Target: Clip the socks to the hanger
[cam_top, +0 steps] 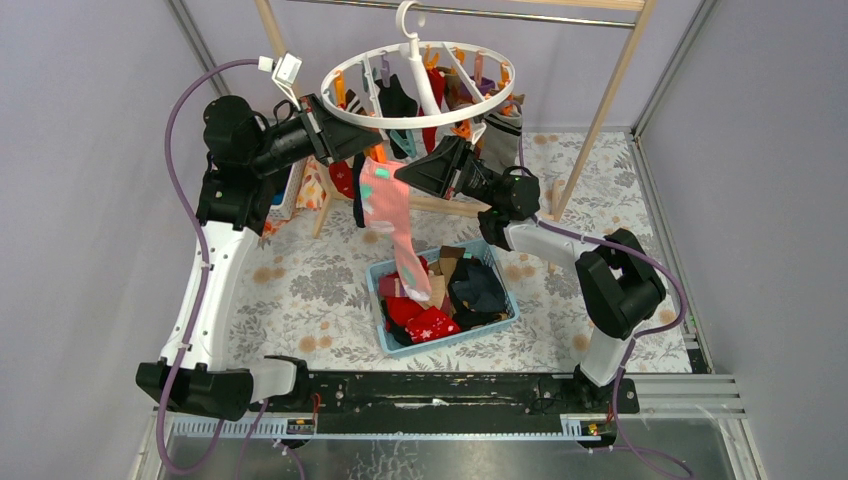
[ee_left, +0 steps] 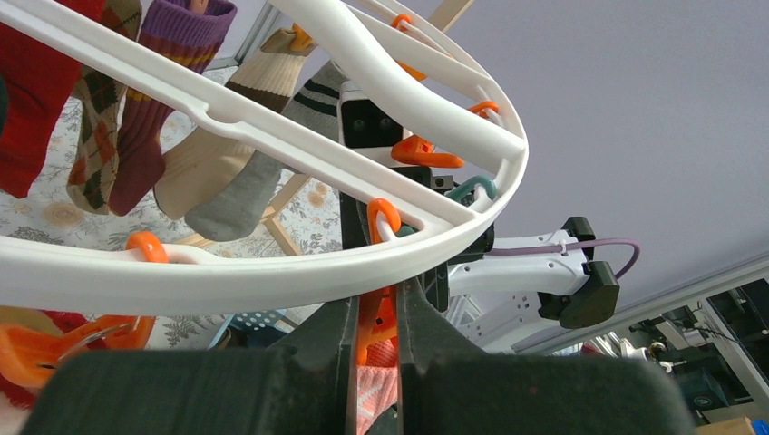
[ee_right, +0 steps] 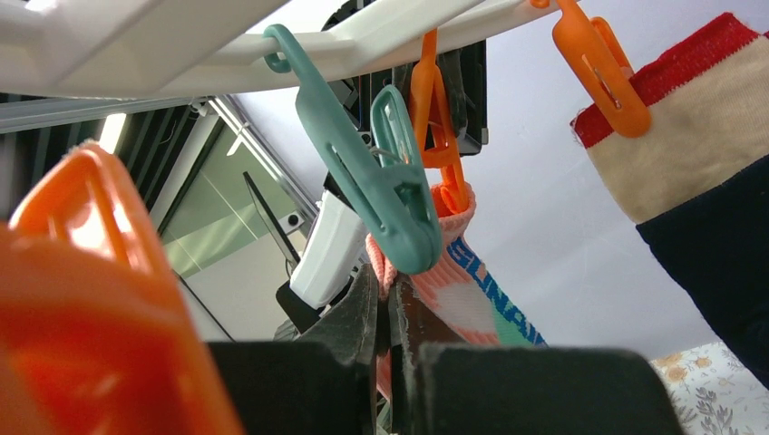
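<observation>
Two raised arms (cam_top: 222, 250): left (cam_top: 270, 145) pinches clip (ee_left: 376, 317), right (cam_top: 480, 180) sock (ee_right: 453, 281).

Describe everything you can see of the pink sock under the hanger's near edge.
The pink sock is long, soft knit, salmon with teal spots, a ribbed cuff and blue lettering. It hangs down from the near rim of the hanger, its toe reaching the blue basket. The right gripper pinches its cuff. An orange clip meets the cuff's top edge; whether it grips is unclear.
</observation>
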Tool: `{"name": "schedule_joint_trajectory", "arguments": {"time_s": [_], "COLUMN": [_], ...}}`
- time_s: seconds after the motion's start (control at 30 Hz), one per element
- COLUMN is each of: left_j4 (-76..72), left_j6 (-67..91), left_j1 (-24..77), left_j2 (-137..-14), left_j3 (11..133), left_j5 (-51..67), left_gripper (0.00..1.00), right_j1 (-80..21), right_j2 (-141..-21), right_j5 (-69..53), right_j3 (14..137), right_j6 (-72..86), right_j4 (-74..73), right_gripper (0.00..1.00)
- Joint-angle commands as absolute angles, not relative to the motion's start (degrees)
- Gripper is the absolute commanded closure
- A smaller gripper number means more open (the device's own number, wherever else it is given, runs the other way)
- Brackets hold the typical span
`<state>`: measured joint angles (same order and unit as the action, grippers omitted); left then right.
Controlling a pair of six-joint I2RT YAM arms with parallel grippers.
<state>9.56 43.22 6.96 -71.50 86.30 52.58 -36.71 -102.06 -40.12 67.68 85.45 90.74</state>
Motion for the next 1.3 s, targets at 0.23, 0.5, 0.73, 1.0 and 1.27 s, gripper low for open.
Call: {"name": "schedule_joint_trajectory", "arguments": {"time_s": [0.23,0.5,0.73,1.0,1.27], "left_j4": [6.1,5.5,5.5,5.4,5.6], "left_j6": [44.6,45.0,45.1,45.2,44.9], "left_j1": [6.9,6.9,6.9,6.8,6.8], "left_j2": [-71.1,-70.8,-70.8,-70.9,-71.0], "left_j3": [86.2,85.7,85.5,85.9,85.9], "left_j5": [57.4,58.2,58.7,59.3,59.8], "left_gripper": [1.0,1.0,1.0,1.0,1.0], "right_j1": [-36.5,-36.3,-36.3,-36.3,-36.2], "right_j2": [-100.8,-102.1,-103.8,-104.9,-103.6], "right_j5": [-39.5,-40.0,-40.1,-39.0,-35.0], "right_j3": [65.2,68.3,72.0,73.3,71.7], "right_j6": [84.1,85.4,86.5,86.9,84.9], "right_j4": [97.3,97.8,97.7,97.6,97.7], "right_gripper": [1.0,1.0,1.0,1.0,1.0]}}
